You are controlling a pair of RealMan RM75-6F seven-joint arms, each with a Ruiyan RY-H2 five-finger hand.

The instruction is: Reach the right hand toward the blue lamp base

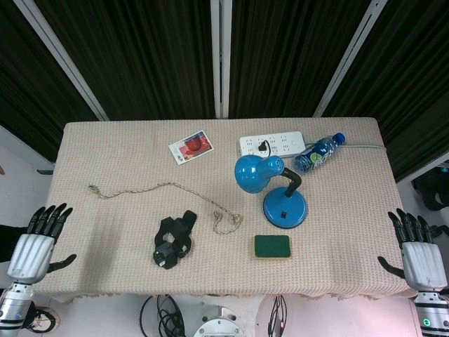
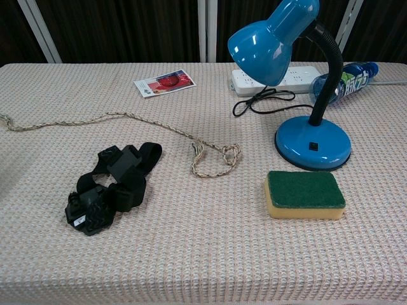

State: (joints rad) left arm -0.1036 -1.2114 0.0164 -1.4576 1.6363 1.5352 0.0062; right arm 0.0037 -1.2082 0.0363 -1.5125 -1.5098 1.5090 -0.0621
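R hand [image 1: 421, 254] open, well apart from lamp base [image 1: 285, 208].

A table [image 1: 105, 147] covered in a beige woven cloth carries everything here. The blue lamp base [image 1: 285, 208] sits right of centre, its shade leaning toward the left. Just in front of the base lies a sponge [image 1: 272, 246], green side up. Behind the base a white power strip [image 1: 272, 144] lies at the far edge, with a blue-capped bottle [image 1: 319, 152] on its side beside it. Left of the base, a rope [image 1: 168, 189] trails across the cloth, ending in a loose loop. A black strap bundle [image 1: 174, 239] lies farther left, and a photo card [image 1: 191, 147] lies behind the rope.
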